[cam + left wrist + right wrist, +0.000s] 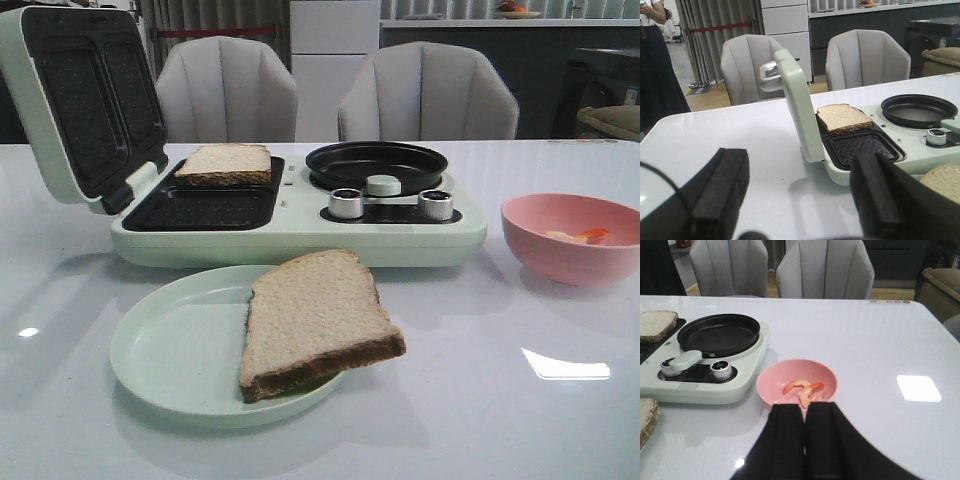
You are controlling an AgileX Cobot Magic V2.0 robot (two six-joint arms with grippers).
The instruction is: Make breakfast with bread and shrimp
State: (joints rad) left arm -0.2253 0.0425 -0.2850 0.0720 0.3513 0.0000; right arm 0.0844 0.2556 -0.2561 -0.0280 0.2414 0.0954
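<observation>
Bread on the plate, bread in the open maker, shrimp waiting in the bowl.
Nearest, a square tan slice of wholemeal bread (315,320) lies on a pale green round plate (170,350), one corner hanging over the rim; behind it a second dark-crusted slice (226,163) sits on the far grill plate of the mint-green sandwich maker (300,235), lid raised, beside its black round pan (376,165). Curled orange-tailed shrimp (804,389) rest in the pink round bowl (771,385). The left gripper (795,195) is spread wide and empty; the right gripper (805,440) has its fingers slightly apart just over the bowl's near rim.

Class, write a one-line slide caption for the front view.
One bread slice sits in the open sandwich maker, another on the plate, shrimp in the pink bowl.
</observation>
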